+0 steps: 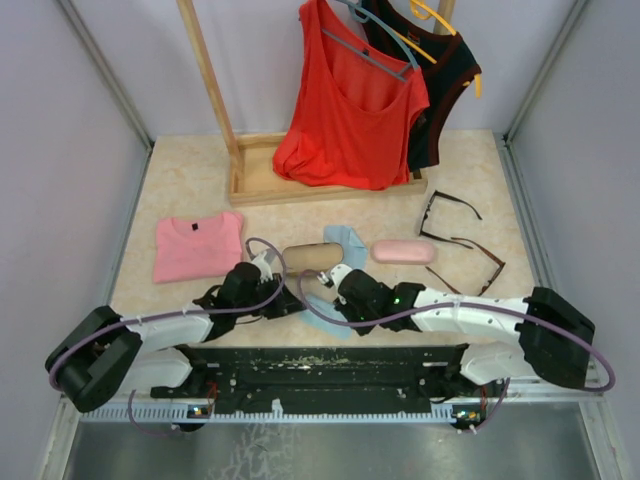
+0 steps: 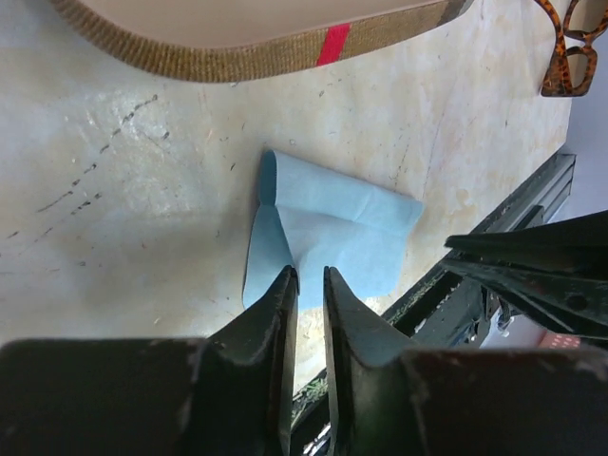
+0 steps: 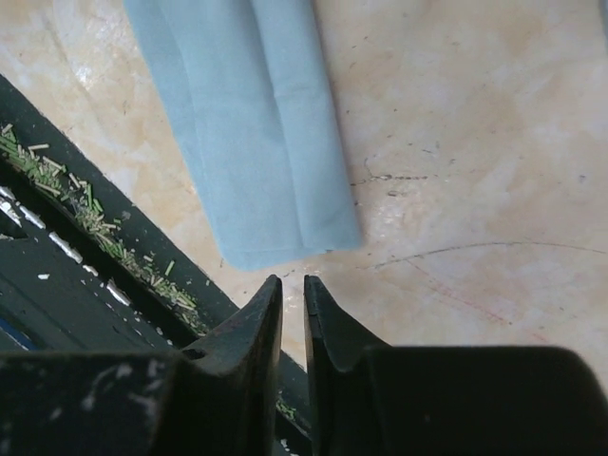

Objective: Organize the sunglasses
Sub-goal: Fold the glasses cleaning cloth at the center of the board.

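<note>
Gaping slightly, empty: left claw (image 2: 309, 275), right claw (image 3: 293, 282), near blue cloth (image 2: 332, 233).

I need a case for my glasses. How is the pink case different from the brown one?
The pink case is plain; the brown case has a checked edge with a red stripe. The pink case looks smaller. It lies right of a blue cloth, the brown case left. Both are oblong.

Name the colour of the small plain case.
The plain case is pink; the top external view shows it best.
</note>
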You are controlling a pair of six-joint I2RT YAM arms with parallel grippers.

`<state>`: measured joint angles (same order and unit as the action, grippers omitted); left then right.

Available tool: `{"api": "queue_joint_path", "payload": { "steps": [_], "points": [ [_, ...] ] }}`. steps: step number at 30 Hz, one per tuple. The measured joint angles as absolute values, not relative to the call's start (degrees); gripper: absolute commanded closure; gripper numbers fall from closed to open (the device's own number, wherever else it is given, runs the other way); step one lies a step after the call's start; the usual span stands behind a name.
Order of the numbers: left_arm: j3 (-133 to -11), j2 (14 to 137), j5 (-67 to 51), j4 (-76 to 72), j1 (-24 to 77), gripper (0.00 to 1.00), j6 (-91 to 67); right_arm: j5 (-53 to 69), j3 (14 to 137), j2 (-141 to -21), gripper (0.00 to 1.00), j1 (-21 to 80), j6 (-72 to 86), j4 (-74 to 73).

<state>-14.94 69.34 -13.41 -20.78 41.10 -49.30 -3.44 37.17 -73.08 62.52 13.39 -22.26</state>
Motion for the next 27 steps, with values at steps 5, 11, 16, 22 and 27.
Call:
{"api": "queue_joint_path", "payload": {
  "steps": [5, 11, 16, 22, 27],
  "points": [
    [-13.96, 69.41, -14.11, -20.49, 41.1, 0.65, -49.3, -9.32, 37.17, -68.31, 0.76, 62.52, 16.95, -23.22],
    [-12.32, 68.25, -14.09, -18.98, 41.1, 0.57, -49.47, -17.08, 34.85, -60.77, 0.71, 62.52, 26.48, -23.42],
    [-12.27, 63.61, -11.77, -14.33, 41.1, 0.49, -48.56, -20.27, 31.9, -56.86, 0.7, 62.52, 35.64, -23.09],
    [-12.27, 59.11, -8.19, -9.69, 41.1, 0.48, -47.33, -20.99, 27.42, -56.34, 0.67, 62.52, 48.31, -19.79],
    [-12.27, 57.84, -6.66, -7.53, 41.1, 0.48, -46.35, -20.73, 24.62, -58.11, 0.64, 62.52, 56.23, -16.99]
  ]
}}
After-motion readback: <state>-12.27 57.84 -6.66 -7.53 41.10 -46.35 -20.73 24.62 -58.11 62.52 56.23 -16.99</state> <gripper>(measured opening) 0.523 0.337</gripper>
